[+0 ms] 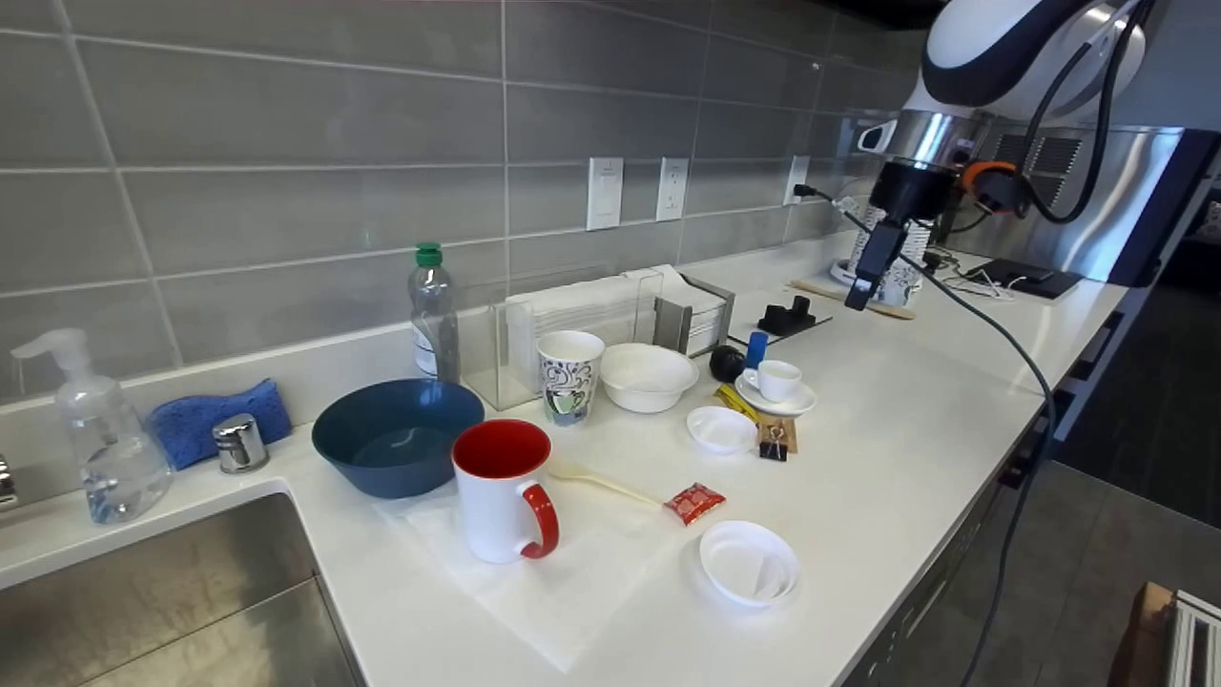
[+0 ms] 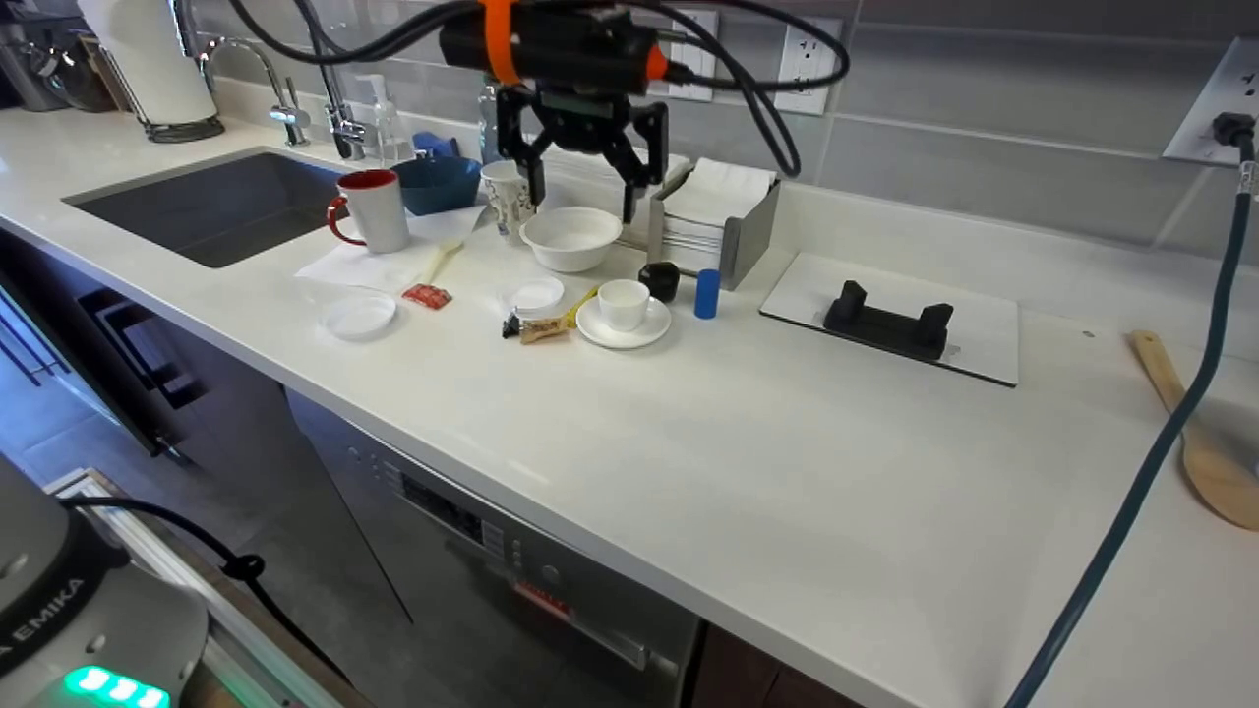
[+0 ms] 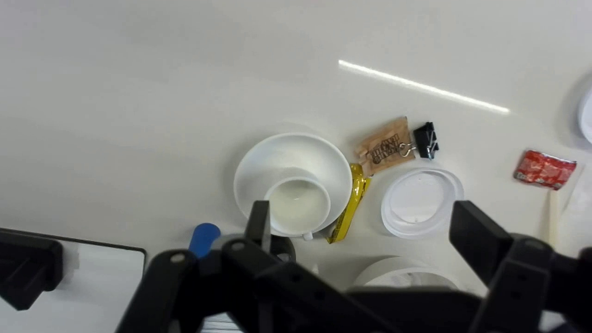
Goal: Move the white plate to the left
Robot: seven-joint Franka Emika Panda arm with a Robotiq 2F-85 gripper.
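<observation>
One black gripper [image 2: 583, 202] is hovering above the white counter [image 2: 807, 472], its two fingers [image 3: 478, 243] being wide apart. One deep white round dish [image 1: 649, 379] is standing just beside one patterned paper cup [image 1: 569, 382]; two flatter, ring-rimmed white dishes [image 1: 722, 429] [image 1: 751, 563] are lying apart.

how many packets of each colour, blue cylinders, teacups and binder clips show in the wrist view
Red packet: 1
Brown packet: 1
Yellow packet: 1
Blue cylinder: 1
Teacup: 1
Binder clip: 1
Total: 6
</observation>
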